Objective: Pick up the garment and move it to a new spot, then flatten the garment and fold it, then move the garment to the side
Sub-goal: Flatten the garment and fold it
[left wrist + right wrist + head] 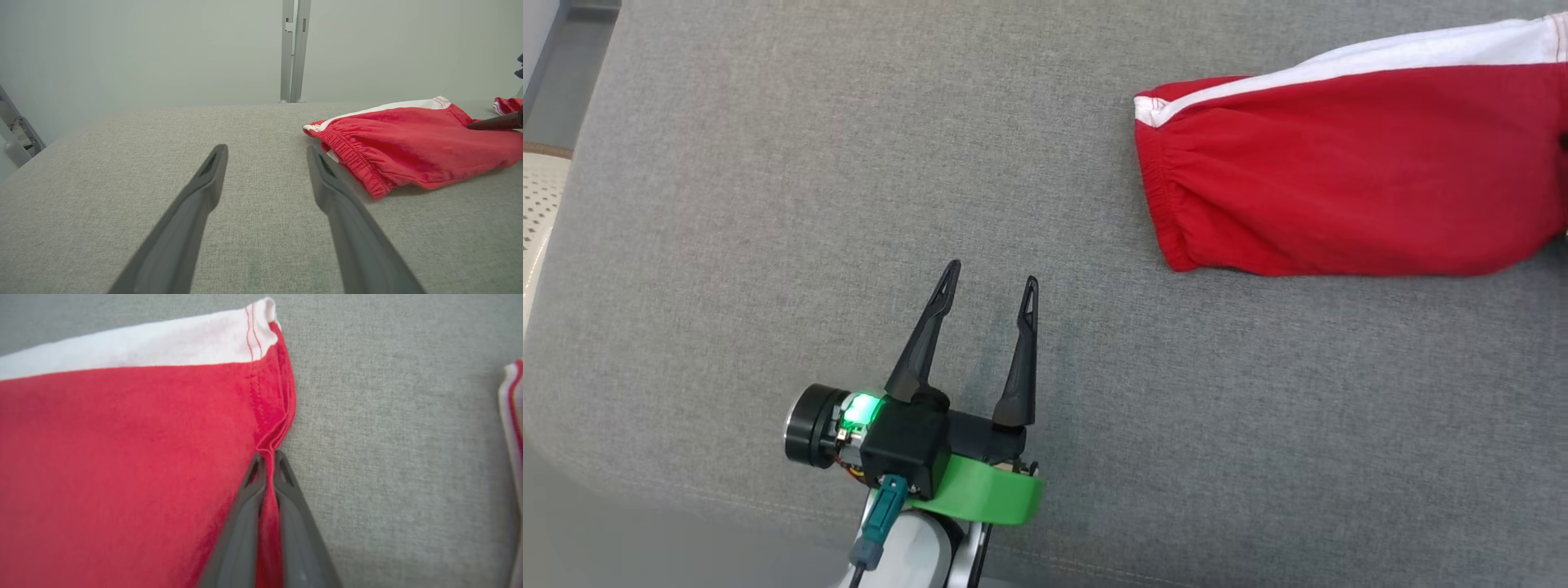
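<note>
Right hand (267,456) clamped on garment (122,457) hem — left hand (991,273) spread, empty, well left of garment, long axis pointing past it.

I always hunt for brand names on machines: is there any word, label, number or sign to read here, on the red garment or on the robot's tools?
No text can be read anywhere.
The red garment: plain red and white cloth, no print or tag in sight.
The left tool: no lettering; its green lamp glows but is no sign.
The right tool: plain and dark, no marks.
</note>
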### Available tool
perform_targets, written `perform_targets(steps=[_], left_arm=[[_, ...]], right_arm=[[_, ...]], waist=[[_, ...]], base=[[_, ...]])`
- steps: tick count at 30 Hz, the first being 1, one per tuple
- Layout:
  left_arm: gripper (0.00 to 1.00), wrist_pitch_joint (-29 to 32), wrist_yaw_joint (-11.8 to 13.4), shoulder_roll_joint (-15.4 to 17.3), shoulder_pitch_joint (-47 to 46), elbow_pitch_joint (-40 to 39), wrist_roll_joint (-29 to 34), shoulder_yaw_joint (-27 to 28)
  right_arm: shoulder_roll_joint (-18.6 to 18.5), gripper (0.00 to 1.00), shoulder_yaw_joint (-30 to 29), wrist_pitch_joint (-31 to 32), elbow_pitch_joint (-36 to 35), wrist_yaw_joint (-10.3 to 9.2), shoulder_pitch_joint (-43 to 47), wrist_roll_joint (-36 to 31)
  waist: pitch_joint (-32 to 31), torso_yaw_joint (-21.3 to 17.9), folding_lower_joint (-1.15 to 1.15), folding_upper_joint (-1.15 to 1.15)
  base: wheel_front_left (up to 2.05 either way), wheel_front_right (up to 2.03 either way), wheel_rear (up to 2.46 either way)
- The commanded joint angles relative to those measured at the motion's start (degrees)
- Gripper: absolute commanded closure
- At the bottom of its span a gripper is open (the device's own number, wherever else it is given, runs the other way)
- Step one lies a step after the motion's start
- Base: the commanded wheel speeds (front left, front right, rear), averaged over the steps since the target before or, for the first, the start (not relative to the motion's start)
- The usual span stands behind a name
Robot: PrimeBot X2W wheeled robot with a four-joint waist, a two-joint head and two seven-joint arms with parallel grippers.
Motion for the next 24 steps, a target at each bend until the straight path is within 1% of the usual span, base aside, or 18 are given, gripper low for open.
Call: perform_targets(steps=[1, 3, 7, 10, 12, 17, 24], left_arm=[[0.0, -0.13, -0.21, 0.02, -0.05, 0.18, 0.8, 0.32], [0.0, -0.14, -0.38, 0.01, 0.23, 0.35, 0.88, 0.5], [0.0, -0.14, -0.58, 0.03, 0.8, 0.56, 1.18, 0.73], [0.0, -0.14, -0.69, 0.04, 0.99, 0.67, 1.23, 1.01], [0.0, -0.14, -0.75, 0.04, 1.04, 0.7, 1.02, 1.11], [0.0, -0.14, -0.95, 0.04, 1.06, 0.98, 0.45, 1.29], [0.0, -0.14, -0.97, 0.04, 1.69, 0.88, 0.41, 1.91]], right_arm=[[-0.97, 1.0, 0.95, -0.04, -0.18, -0.12, 2.07, -0.16], [-1.97, 1.0, 1.25, -0.5, -1.77, -0.12, 2.14, 0.19], [-5.32, 1.0, 1.5, -1.53, -4.75, -0.11, 2.55, -1.03], [-7.57, 1.0, 1.53, -0.99, -7.08, -0.11, 2.52, -2.72], [-8.45, 1.0, 1.4, -0.5, -9.01, -0.1, 1.83, -4.18], [-7.09, 1.0, 0.91, 1.25, -14.66, -0.09, 0.83, -8.04], [-2.16, 1.0, -1.77, 4.93, -25.39, -0.09, 3.52, -13.13]], waist=[[-1.28, -1.5, 0.0, 0.0], [-1.98, -2.6, 0.0, 0.0], [-3.2, -4.37, 0.0, 0.0], [-3.83, -5.21, 0.0, 0.0], [-4.05, -5.53, 0.0, 0.0], [-4.78, -5.71, 0.0, 0.0], [-6.25, -5.0, 0.0, 0.0]], base=[[0.0, 0.0, 0.0], [0.0, 0.0, 0.0], [0.0, 0.0, 0.0], [0.0, 0.0, 0.0], [0.0, 0.0, 0.0], [0.0, 0.0, 0.0], [0.0, 0.0, 0.0]])
